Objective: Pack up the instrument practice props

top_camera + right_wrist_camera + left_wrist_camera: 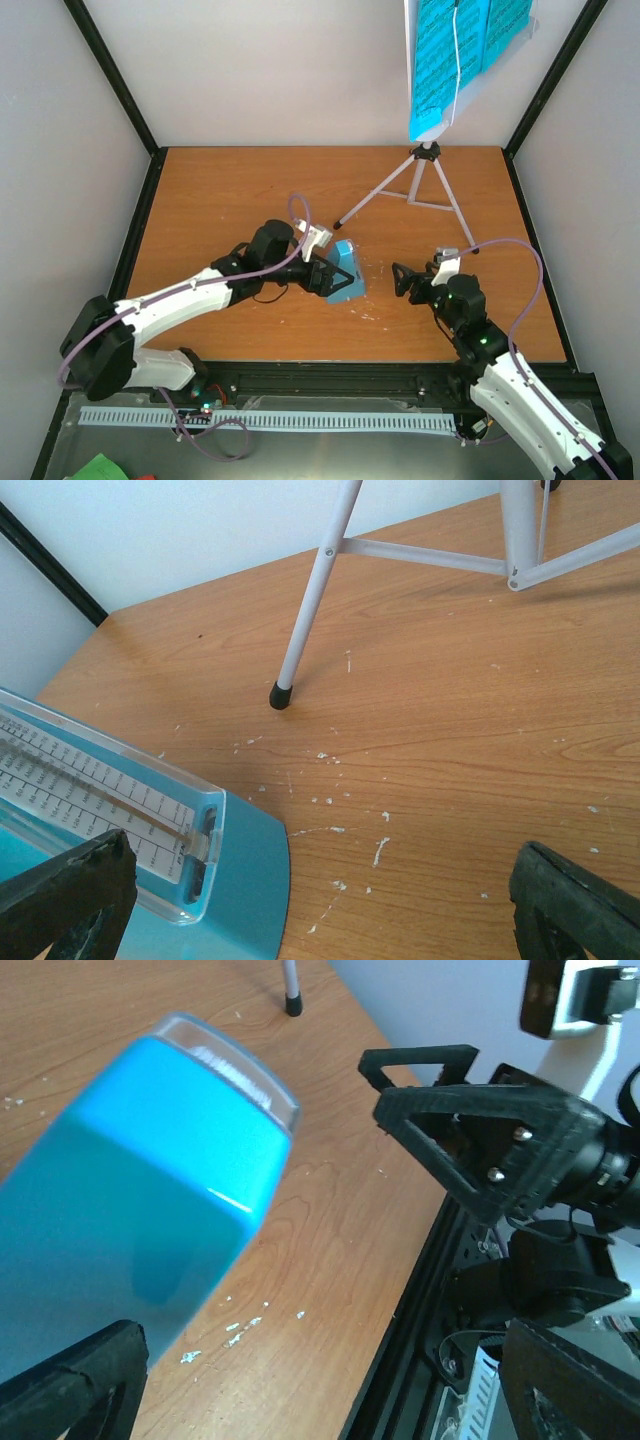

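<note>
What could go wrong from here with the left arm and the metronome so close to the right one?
1. The left gripper holds the metronome tilted; how firmly can't be judged, so a quick swing might slip it.
2. The right gripper sits open just beside it, so a careless handover could knock the two arms together.
3. The music stand leg reaches down near the metronome, and the sheet music is still on it; a bump might topple it.

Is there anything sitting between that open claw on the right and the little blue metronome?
Nothing visible does. Only bare, white-flecked table lies between the right gripper and the metronome, which sits at the left gripper. The music stand has its nearest leg farther back, off that line.
</note>
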Tool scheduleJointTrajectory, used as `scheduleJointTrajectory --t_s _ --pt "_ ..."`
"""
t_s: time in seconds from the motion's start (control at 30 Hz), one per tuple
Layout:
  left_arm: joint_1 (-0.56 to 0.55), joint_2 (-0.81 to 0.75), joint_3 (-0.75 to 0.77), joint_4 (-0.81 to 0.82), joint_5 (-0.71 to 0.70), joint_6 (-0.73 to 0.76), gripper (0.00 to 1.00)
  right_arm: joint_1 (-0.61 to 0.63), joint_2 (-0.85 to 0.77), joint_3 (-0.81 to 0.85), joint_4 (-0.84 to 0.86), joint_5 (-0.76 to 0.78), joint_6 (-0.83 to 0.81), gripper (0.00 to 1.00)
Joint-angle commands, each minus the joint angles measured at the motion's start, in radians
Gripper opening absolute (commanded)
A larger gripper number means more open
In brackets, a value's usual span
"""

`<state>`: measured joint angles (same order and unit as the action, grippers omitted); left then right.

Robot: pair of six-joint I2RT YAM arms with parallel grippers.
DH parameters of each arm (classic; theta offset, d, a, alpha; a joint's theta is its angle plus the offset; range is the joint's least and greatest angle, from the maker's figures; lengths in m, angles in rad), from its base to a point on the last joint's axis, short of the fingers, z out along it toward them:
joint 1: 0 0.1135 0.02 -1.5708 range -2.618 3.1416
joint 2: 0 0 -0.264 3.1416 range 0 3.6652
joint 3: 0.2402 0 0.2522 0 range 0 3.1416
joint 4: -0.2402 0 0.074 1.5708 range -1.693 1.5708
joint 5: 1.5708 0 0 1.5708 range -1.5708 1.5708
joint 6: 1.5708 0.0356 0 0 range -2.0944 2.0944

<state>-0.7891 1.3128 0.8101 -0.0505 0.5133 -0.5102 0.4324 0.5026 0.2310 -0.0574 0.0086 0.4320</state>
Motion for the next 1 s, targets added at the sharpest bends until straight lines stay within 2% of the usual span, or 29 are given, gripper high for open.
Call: scheduleJointTrajectory --t_s 0.0,0.17,0.23,0.3,0.47,0.57,0.7,0.83,0.97 --pt "-0.009 -0.109 -0.024 0.039 -0.029 0.086 0.99 -0.006 -0.025 0.032 -0.043 -0.006 -0.039 1.00" --pt "0.025 -0.188 -0.094 0.064 -0.184 0.244 1.00 -0.007 -0.025 0.025 -0.024 -0.080 -0.022 1.00" --pt "0.065 -0.196 -0.128 0.128 -0.187 0.318 0.99 -0.006 -0.017 0.020 -0.015 -0.096 -0.003 1.00" --pt "0.130 -0.201 -0.159 0.234 -0.116 0.369 1.00 -0.005 -0.011 0.017 -0.008 -0.104 0.010 1.00" --pt "0.137 -0.169 -0.201 0.489 0.045 0.458 1.00 -0.006 -0.028 0.014 -0.017 -0.115 0.017 1.00" --pt "0.137 -0.080 -0.166 0.508 0.070 0.505 0.99 -0.006 -0.048 0.014 -0.027 -0.109 0.012 1.00" --pt "0.136 0.068 -0.094 0.505 0.196 0.509 0.99 -0.006 -0.067 0.016 -0.043 -0.102 0.015 1.00" --pt "0.136 0.150 -0.087 0.555 0.181 0.521 0.99 -0.007 -0.085 0.022 -0.066 -0.097 0.014 1.00" --pt "0.136 0.238 -0.057 0.542 0.246 0.531 0.97 -0.006 -0.101 0.019 -0.090 -0.088 0.010 1.00"
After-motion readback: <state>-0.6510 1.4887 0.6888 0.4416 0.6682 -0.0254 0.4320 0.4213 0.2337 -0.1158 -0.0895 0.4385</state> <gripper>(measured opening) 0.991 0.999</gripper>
